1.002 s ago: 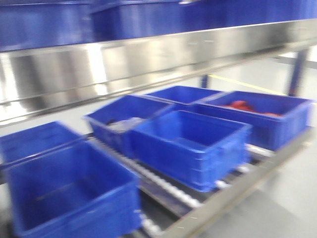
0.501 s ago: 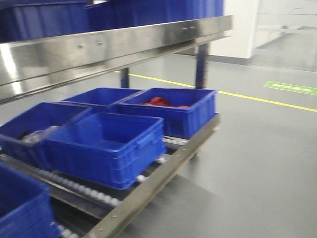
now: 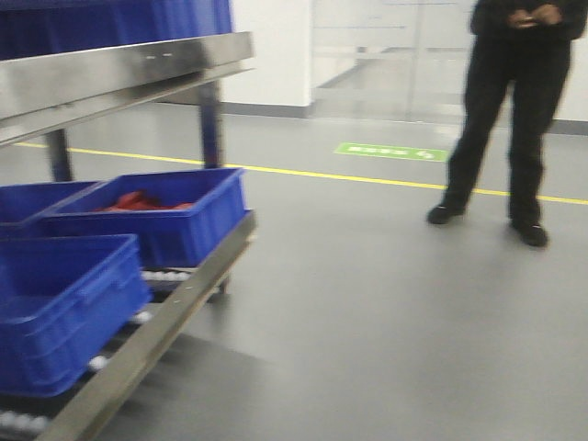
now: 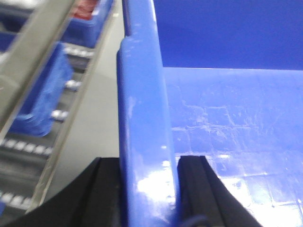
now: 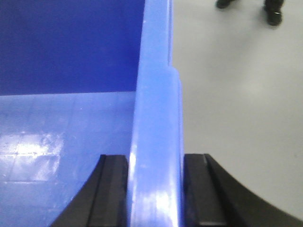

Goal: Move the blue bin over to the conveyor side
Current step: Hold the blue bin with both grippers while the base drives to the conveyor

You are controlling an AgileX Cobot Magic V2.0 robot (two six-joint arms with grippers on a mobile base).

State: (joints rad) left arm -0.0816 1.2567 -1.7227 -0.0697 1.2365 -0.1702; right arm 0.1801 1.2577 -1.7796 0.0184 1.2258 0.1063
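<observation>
Left wrist-mounted view: the left gripper (image 4: 147,189) is clamped on one side wall of the blue bin (image 4: 142,94). One black finger (image 4: 102,189) is outside the thick rim and the other is inside it. The bin's glossy bottom spreads to the right. To the left, across a strip of floor, is a roller rack (image 4: 52,118) carrying other blue totes (image 4: 42,99).

The right wrist-mounted view mirrors this: the right gripper (image 5: 156,184) pinches the opposite wall, with the bin's interior on its left. Grey floor (image 5: 236,118) lies on its right, with a pair of shoes (image 5: 272,14) at the top edge. Neither view shows what the bin rests on.

The exterior front-facing view shows the wearer, a person in dark clothes (image 3: 510,110), standing in front of a yellow floor line (image 3: 367,177). A tote with red contents (image 3: 175,216) sits at the rack's end, under a steel shelf (image 3: 119,73).
</observation>
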